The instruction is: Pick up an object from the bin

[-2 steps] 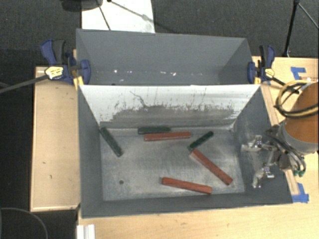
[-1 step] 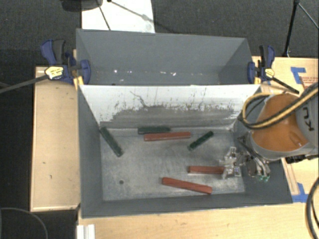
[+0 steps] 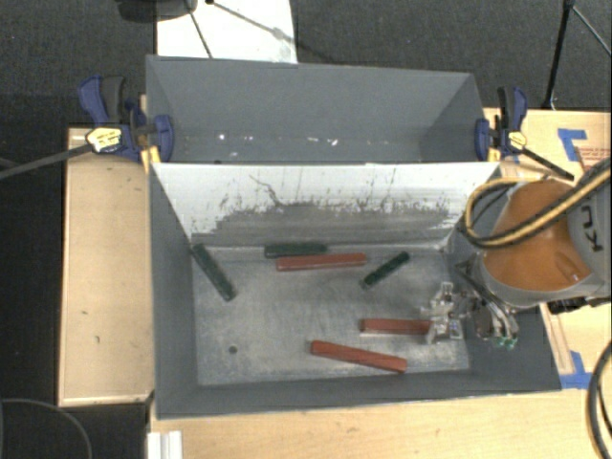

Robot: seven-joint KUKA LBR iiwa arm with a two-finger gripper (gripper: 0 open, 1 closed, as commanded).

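The gripper [image 3: 445, 319] is low at the right side of the bin [image 3: 277, 306], at the end of a red stick [image 3: 392, 326]; I cannot tell how wide it is. There are three red sticks and three green sticks [image 3: 385, 270] in all.

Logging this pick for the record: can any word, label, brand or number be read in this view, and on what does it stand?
No text reads whole.
white arm link, beside the orange cover: dark letters, cut off at the picture's edge, unreadable.
red sticks and green sticks: no print to be seen.
bin: no label on its walls.
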